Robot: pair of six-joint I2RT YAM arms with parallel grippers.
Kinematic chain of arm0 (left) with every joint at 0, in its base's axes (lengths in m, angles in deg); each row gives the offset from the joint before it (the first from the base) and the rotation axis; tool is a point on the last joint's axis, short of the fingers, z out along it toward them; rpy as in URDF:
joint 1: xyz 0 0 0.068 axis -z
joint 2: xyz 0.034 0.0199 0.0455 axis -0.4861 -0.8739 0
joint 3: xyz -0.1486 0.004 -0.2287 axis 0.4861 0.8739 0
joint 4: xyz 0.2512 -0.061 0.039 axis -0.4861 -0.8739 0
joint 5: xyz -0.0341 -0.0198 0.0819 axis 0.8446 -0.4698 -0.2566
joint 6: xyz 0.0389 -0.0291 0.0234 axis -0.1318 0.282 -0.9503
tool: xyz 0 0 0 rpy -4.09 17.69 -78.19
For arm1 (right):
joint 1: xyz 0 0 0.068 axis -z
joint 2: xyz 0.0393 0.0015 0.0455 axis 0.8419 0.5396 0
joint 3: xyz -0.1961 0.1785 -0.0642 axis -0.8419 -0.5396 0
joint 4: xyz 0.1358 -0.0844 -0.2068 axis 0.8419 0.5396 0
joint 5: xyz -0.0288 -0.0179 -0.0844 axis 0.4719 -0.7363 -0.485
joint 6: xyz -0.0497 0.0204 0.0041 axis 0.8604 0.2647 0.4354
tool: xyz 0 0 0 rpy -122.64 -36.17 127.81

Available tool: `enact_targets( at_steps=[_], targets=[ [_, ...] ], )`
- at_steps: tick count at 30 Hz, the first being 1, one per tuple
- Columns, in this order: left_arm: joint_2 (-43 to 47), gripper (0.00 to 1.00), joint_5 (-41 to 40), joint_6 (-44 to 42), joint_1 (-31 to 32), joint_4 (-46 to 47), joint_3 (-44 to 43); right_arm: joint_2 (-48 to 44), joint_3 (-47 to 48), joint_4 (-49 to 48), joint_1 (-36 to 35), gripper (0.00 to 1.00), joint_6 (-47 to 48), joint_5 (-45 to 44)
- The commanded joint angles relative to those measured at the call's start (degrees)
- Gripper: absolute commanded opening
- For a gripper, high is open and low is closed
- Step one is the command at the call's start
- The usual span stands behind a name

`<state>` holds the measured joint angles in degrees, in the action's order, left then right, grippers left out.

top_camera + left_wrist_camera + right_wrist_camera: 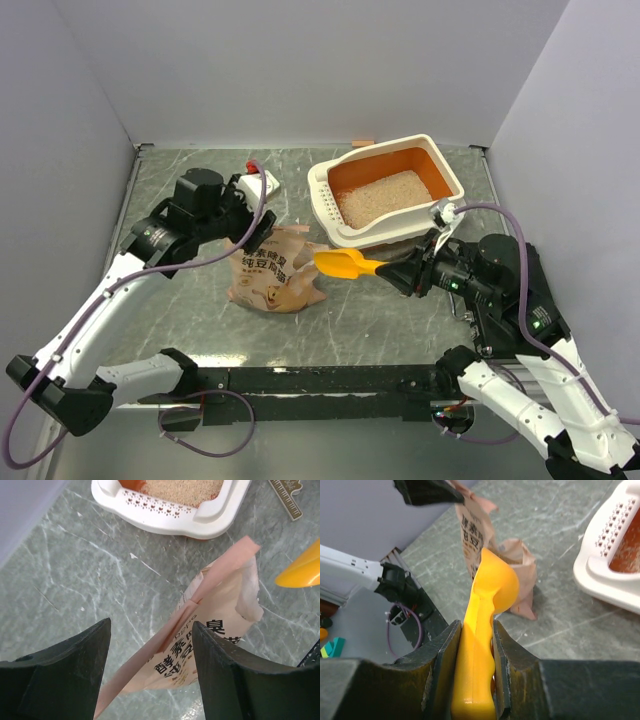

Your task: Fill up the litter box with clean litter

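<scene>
The litter box [322, 192], cream-white with an orange inside, sits at the back right and holds a layer of clean litter [385, 197]. Its perforated end [165, 517] and litter [185, 487] show in the left wrist view. A tan paper bag [272, 272] lies slumped in the middle. My left gripper [255, 232] hovers over its top, open; the bag's edge [220, 600] runs between the wide jaws [150, 625] untouched. My right gripper [476, 625] is shut on the handle of a yellow scoop [492, 585], whose bowl [342, 263] points toward the bag.
The black base rail [320, 380] runs along the near edge. Grey walls close in the left, back and right sides. A small orange piece [362, 142] lies at the back wall. A ruler-like strip [287, 497] lies beside the litter box.
</scene>
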<state>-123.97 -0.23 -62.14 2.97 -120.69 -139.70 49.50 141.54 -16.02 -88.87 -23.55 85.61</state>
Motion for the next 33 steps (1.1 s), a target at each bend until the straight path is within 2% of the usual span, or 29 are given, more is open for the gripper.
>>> enact_targets(
  at_steps=[1,6,16,22,24,25,26,28,33],
  targets=[
    [1.5,0.7,-0.3,-4.8,1.1,-4.4,-5.5,-3.9,-0.9,-0.4,-0.1,0.0,-0.8,-0.3],
    [1.4,0.73,-3.0,-5.6,1.9,-5.8,-3.4,-4.8,-1.4,-0.3,-0.1,0.0,-1.4,0.2],
    [-0.1,0.8,-2.8,-6.7,1.9,-3.4,1.6,-6.5,-0.8,1.2,-0.1,0.0,-1.9,0.3],
    [-3.6,0.78,0.3,-5.4,1.9,-1.7,5.0,-6.1,-0.2,2.1,-0.1,0.0,-1.9,1.2],
    [-4.4,0.69,1.1,-5.0,1.9,-1.1,6.0,-5.8,0.5,2.4,-0.2,0.0,-1.8,1.0],
    [-5.0,0.6,1.5,-4.4,1.9,-1.2,6.1,-5.5,0.7,2.7,-0.2,0.0,-1.7,0.7],
    [-5.2,0.27,1.4,-4.1,1.9,-1.2,6.0,-5.4,1.4,3.2,-0.1,0.0,-1.5,-0.1],
    [-5.0,0.02,1.1,-2.9,1.9,-0.9,5.8,-4.6,2.4,4.1,-0.1,0.0,-0.8,-1.3],
    [-2.0,0.01,-4.2,0.4,2.6,2.4,10.6,-2.0,6.6,7.5,-0.1,0.0,1.7,-7.6]
  ],
)
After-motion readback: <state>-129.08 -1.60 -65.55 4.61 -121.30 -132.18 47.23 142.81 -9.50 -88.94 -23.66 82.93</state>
